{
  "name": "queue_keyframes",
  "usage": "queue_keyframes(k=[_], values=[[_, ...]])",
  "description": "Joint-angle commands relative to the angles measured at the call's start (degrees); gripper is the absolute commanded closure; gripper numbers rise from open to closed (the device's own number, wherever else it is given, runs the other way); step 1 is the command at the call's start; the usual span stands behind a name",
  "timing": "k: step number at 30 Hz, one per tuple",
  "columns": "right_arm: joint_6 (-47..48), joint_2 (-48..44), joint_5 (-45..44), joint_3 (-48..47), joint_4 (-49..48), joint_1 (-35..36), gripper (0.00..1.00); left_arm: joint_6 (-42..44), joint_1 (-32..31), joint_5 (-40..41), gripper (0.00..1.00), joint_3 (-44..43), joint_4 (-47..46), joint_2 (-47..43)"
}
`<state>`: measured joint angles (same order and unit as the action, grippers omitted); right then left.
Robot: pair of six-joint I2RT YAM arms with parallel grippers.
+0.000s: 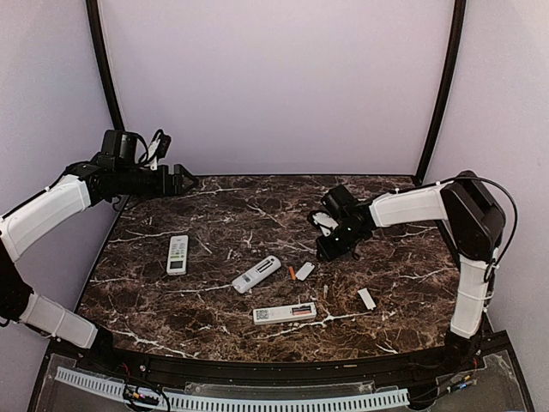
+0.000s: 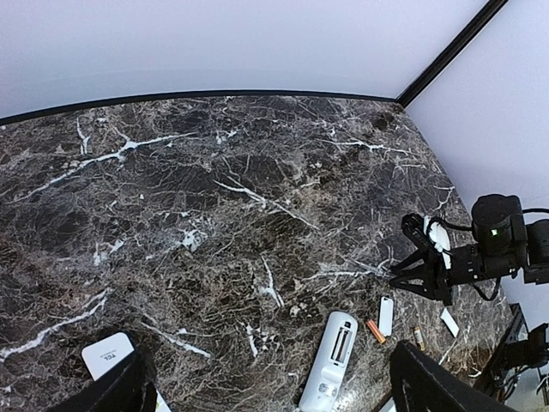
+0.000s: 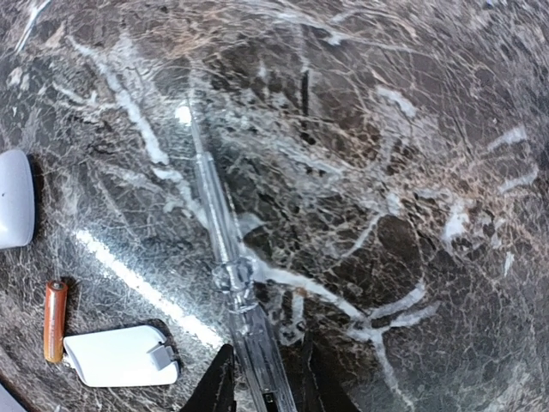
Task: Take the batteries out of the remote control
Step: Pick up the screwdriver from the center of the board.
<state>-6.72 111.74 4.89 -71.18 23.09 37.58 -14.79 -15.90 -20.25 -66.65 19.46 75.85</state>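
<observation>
Nearest stand the two arms, at the front edge of the table. The left gripper point(image 1: 187, 180) hangs high, far to the left of the middle remote point(image 1: 256, 274) and behind it. Its jaws are spread wide and hold nothing. The right gripper point(image 1: 328, 247) points down at the dark marble table point(image 1: 412, 283), to the right of the middle remote and a little behind it. Its jaws stand narrow, with a slim clear streak between them. I cannot tell if this streak is a thing gripped or only a shine on the stone.

The middle remote lies slanted, with its battery bay uncovered. A second remote point(image 1: 177, 254) lies to its left, well apart. A third remote point(image 1: 285, 313) lies near it toward the front and shows orange-red at its right end. One white cover plate point(image 1: 304, 271) lies just right of the middle remote, and a second cover plate point(image 1: 367, 299) lies further right. An orange battery point(image 1: 292, 273) lies on the table between the middle remote and the white cover plate, just beside that plate. A duller battery point(image 2: 418, 336) lies further right, between the two plates.
</observation>
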Motion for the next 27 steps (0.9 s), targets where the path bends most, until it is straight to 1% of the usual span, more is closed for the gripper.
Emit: queue_keyframes(k=[1, 2, 4, 7, 11, 15, 16, 18, 20, 24, 27], values=[[-1.30, 0.27, -1.63, 3.53, -0.63, 1.14, 0.81, -0.39, 0.43, -2.04, 0.06, 0.71, 0.43, -0.42], [-1.48, 0.11, -1.42, 3.78, -1.14, 1.09, 0.83, -0.40, 0.43, -2.10, 0.06, 0.77, 0.33, -0.26], [-1.78, 0.22, -0.52, 3.94, -1.82, 1.17, 0.83, -0.35, 0.43, -2.51, 0.06, 0.82, 0.25, 0.06], [-1.89, 0.61, 0.66, 4.42, -3.17, 1.45, 0.77, -0.14, 0.43, -2.80, 0.07, 0.76, 0.22, 0.58], [-1.81, 1.34, 1.48, 4.58, -3.89, 1.85, 0.71, 0.37, 0.43, -3.04, 0.07, 0.84, 0.10, 0.58], [-2.29, 1.21, 1.15, 5.52, -4.50, 2.56, 0.71, 0.70, 0.43, -2.46, 0.07, 0.95, 0.03, 0.75], [-2.72, 1.15, 0.10, 5.79, -4.53, 2.70, 0.74, 0.72, 0.43, -2.49, 0.07, 0.74, 0.17, 0.95], [-3.73, 0.91, -2.87, 6.44, -4.29, 2.69, 0.83, 0.72, 0.43, -2.76, 0.07, 0.47, 0.38, 1.07], [-4.83, 0.29, -4.55, 7.40, -4.55, 2.76, 0.90, 0.51, 0.39, -3.04, 0.07, 0.44, 0.36, 0.82], [-7.95, -1.79, -4.69, 9.73, -6.52, 2.76, 0.99, -0.19, 0.28, -3.13, 0.07, 0.39, 0.01, -0.49], [-10.76, -4.37, -3.71, 10.96, -8.48, 2.76, 1.00, -2.10, 0.03, -4.88, 0.07, 1.47, -2.93, -1.80]])
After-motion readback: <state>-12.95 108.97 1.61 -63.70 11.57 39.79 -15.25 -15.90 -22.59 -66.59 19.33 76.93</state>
